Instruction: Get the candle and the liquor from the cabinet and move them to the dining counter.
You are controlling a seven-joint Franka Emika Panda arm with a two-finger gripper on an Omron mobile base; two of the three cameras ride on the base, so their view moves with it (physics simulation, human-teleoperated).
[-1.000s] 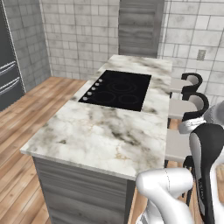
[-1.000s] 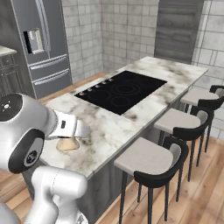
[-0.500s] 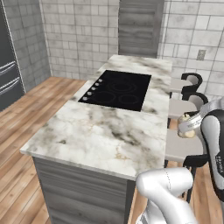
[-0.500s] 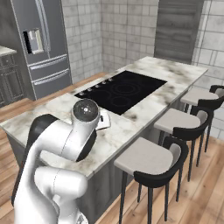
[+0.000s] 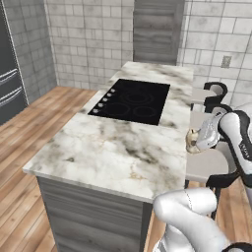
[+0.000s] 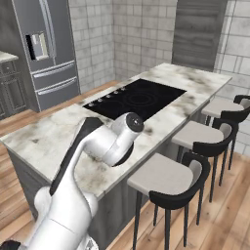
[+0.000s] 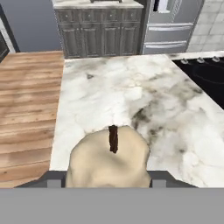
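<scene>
One dining counter (image 5: 113, 152), marble-topped, one black cooktop (image 5: 133, 101) set in its far half. One candle (image 7: 108, 162), beige with dark wick, clamped between the jaws of the gripper (image 7: 105, 181) above the counter's near edge; seen close from the hand, glimpsed at the counter's right edge (image 5: 192, 140) from the left base. Three stools (image 6: 168, 183) along the counter's right side, one refrigerator (image 6: 46, 49) beyond its left end, in right base view.

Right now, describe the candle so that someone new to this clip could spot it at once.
Find the dining counter, the long marble island with the black cooktop. Over its stool-side edge, the gripper holds the candle: a squat beige lump with a short dark wick, the one small thing there.
</scene>
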